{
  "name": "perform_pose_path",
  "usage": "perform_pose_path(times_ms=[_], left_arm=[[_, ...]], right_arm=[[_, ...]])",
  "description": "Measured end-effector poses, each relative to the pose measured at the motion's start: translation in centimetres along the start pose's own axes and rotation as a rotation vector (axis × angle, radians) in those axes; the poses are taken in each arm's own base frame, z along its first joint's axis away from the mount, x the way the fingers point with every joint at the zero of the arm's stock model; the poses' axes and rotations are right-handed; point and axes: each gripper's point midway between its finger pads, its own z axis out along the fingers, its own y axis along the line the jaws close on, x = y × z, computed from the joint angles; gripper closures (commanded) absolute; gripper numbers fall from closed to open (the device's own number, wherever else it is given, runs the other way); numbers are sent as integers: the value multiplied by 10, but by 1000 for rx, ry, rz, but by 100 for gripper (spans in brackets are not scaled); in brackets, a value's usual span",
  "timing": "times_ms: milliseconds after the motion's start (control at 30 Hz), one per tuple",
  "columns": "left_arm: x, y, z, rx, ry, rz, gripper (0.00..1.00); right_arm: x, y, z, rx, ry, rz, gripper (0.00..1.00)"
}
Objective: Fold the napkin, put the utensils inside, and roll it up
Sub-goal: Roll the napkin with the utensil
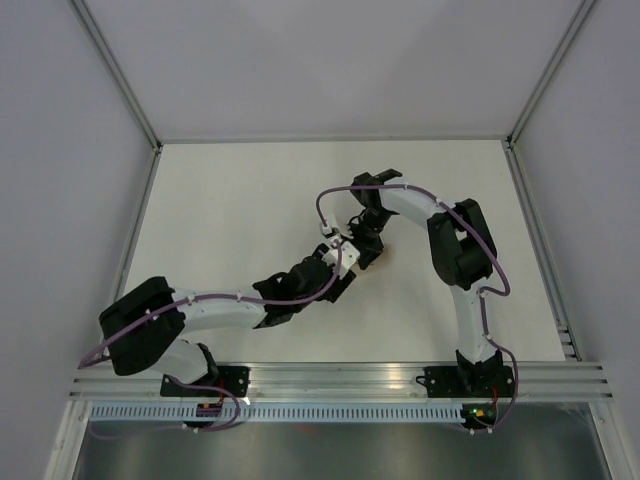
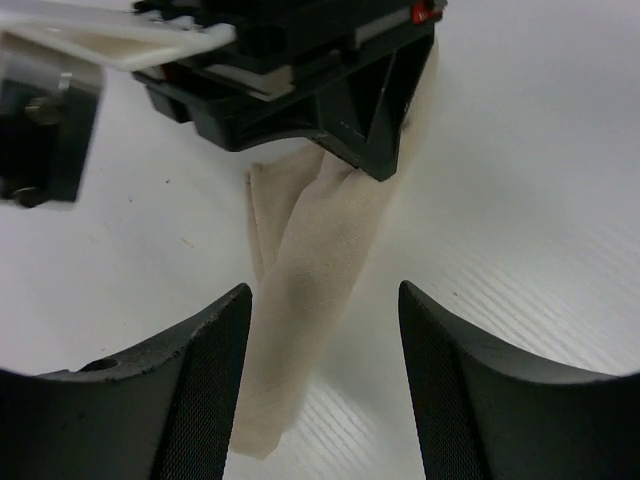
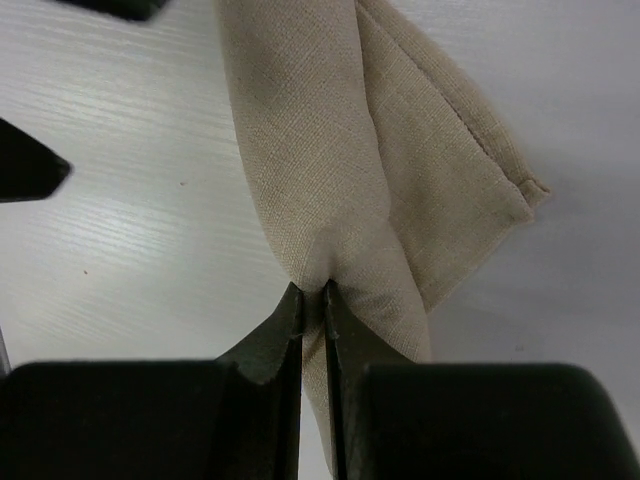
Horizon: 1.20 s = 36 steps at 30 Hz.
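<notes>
Right wrist view: the right gripper (image 3: 311, 300) is closed on the napkin (image 3: 320, 140), its 2 fingers pressed together with only a thin pinch of cloth between the tips. The napkin is gathered into a narrow, loosely rolled strip lying on the white table (image 3: 110, 210), with a hemmed corner flaring out to 1 side. The pinch sits where the layers converge, which appears intended to stop the roll from opening.

Left wrist view: the left gripper (image 2: 322, 295) is spread wide, with 1 finger on each side of the strip and no grip on it. The strip runs between the fingers toward the right gripper's body, which clamps the far portion. This straddling position suggests the left gripper is placed to take or tuck the free end while the other end is anchored.

Top external view: both grippers meet near the table centre. The arms hide nearly all of the cloth, leaving only a tan sliver visible beside the right wrist.

The utensils are not visible in any view, and whether they lie inside the roll cannot be determined. Judged from the narrow shape, folding is complete and rolling is at or near its final stage.
</notes>
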Motion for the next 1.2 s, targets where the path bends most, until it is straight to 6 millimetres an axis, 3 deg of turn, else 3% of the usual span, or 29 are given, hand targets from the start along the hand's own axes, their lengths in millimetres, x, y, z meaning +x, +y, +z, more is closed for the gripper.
perform_pose_path(times_ms=[200,600,700,867,1033,1100,1200], left_arm=[[20,-9,27,13,80,116,34],[33,-22,61,44,128,252,38],[44,-28,63,58,150,281,46],[44,-29,66,59,155,300,64],[42,-31,68,71,174,333,91],[40,-33,69,85,186,345,98],[40,-33,71,106,195,335,98]], right_arm=[[0,4,2,-71,3,43,96],[2,20,7,-168,-11,114,96],[3,21,7,-176,-13,123,95],[4,22,7,-197,-25,145,89],[6,23,4,-202,-32,172,62],[6,26,2,-208,-37,198,54],[6,27,-2,-195,-48,223,51]])
